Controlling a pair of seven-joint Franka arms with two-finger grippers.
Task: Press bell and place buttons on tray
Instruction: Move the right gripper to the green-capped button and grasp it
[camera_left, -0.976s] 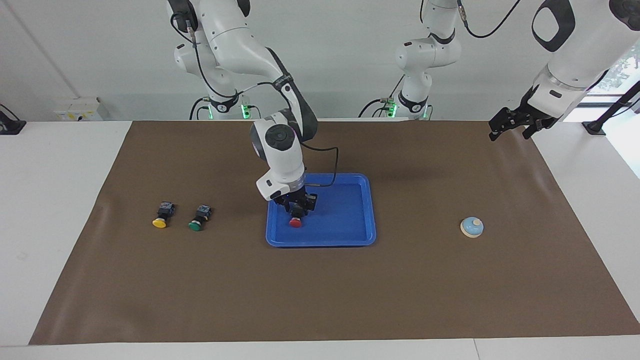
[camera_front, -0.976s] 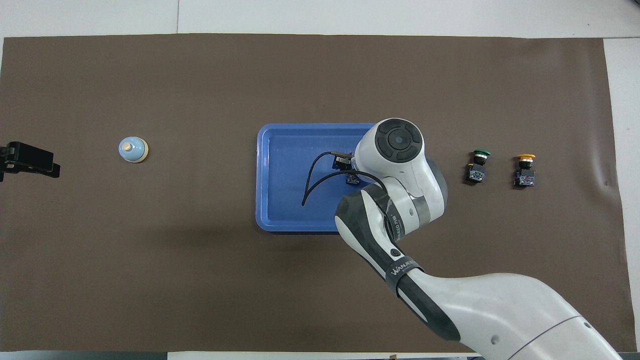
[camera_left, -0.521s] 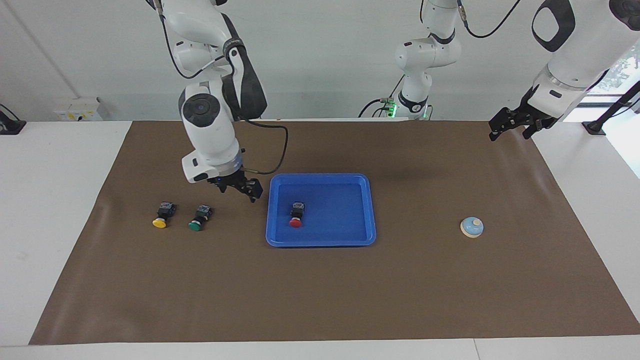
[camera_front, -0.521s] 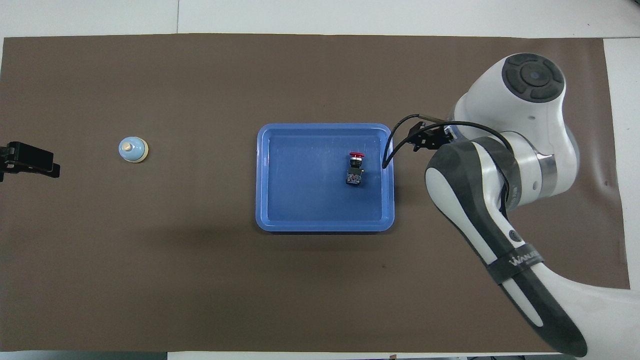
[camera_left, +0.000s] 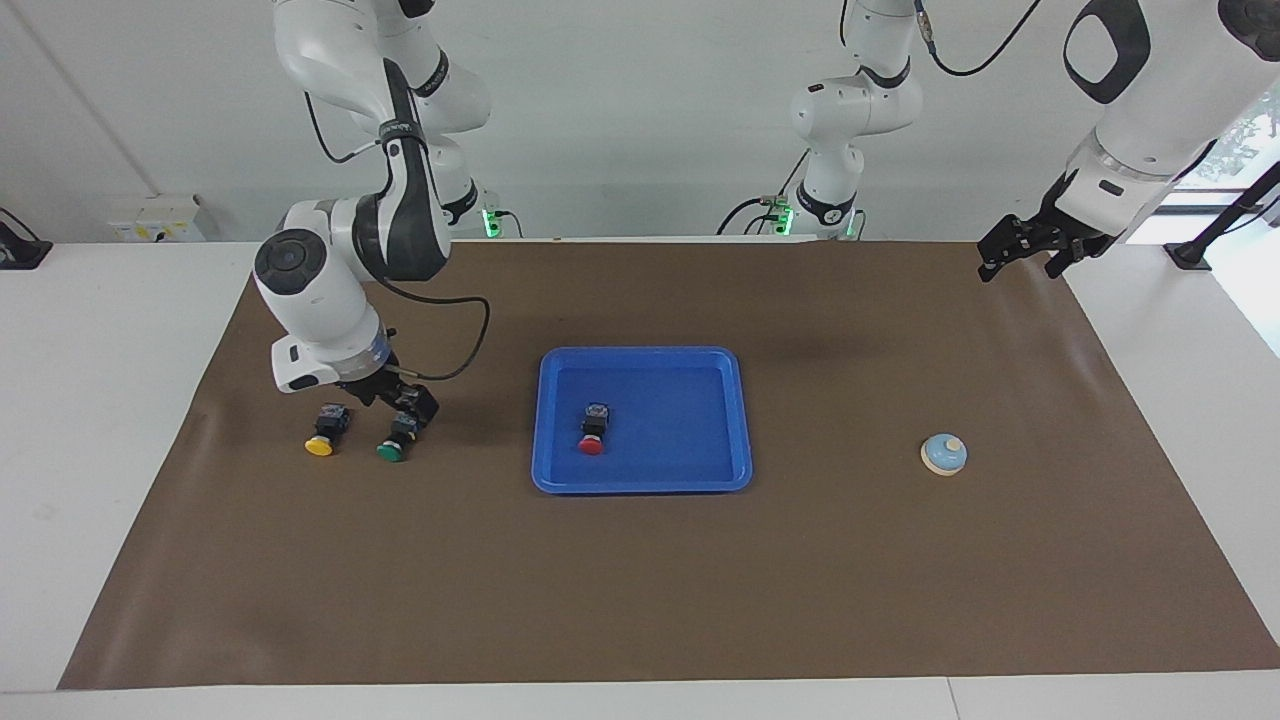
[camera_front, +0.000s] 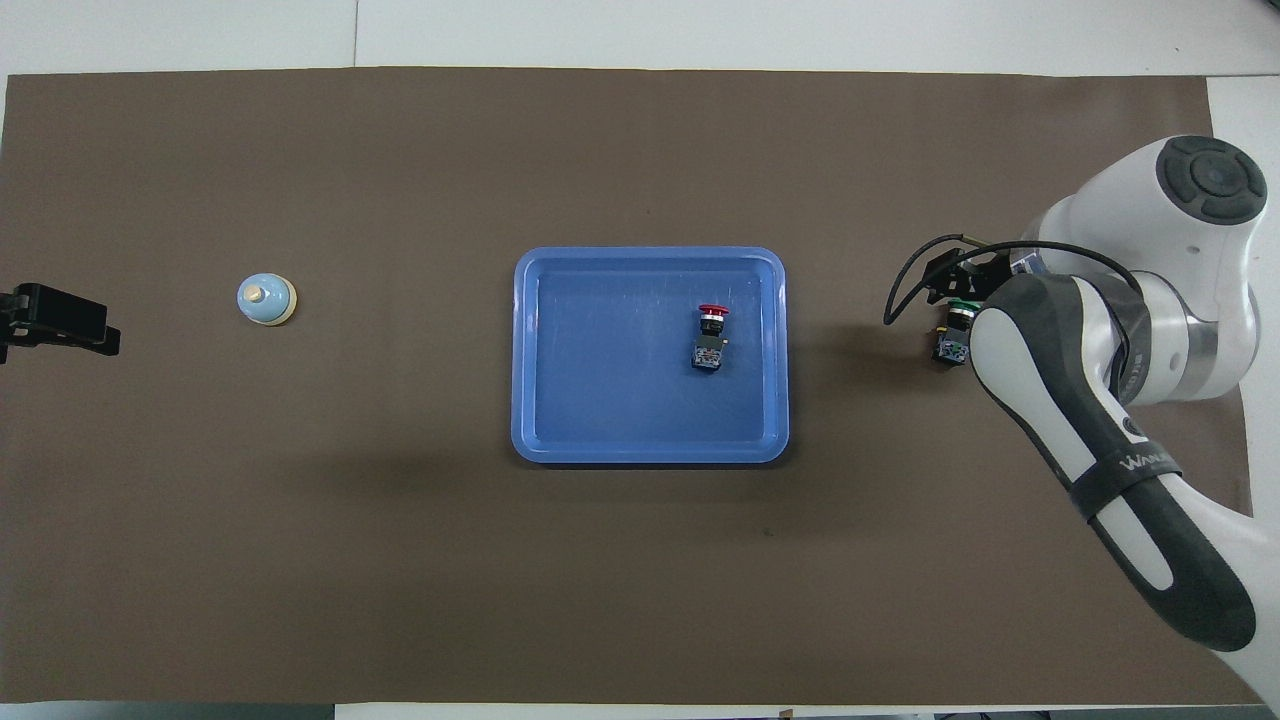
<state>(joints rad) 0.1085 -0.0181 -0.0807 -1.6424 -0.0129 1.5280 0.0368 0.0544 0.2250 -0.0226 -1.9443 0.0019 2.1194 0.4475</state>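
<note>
On brown mat (camera_left: 640, 580), right tool (camera_left: 400, 402) hovers over green button (camera_left: 397, 440).

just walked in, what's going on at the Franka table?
The right end effector is down over the green button, which sits on the mat beside the yellow button toward the right arm's end. The red button already lies in the blue tray. The left end effector waits, raised near the middle of the mat's edge at its own end; the bell stands on the mat at that end.
</note>
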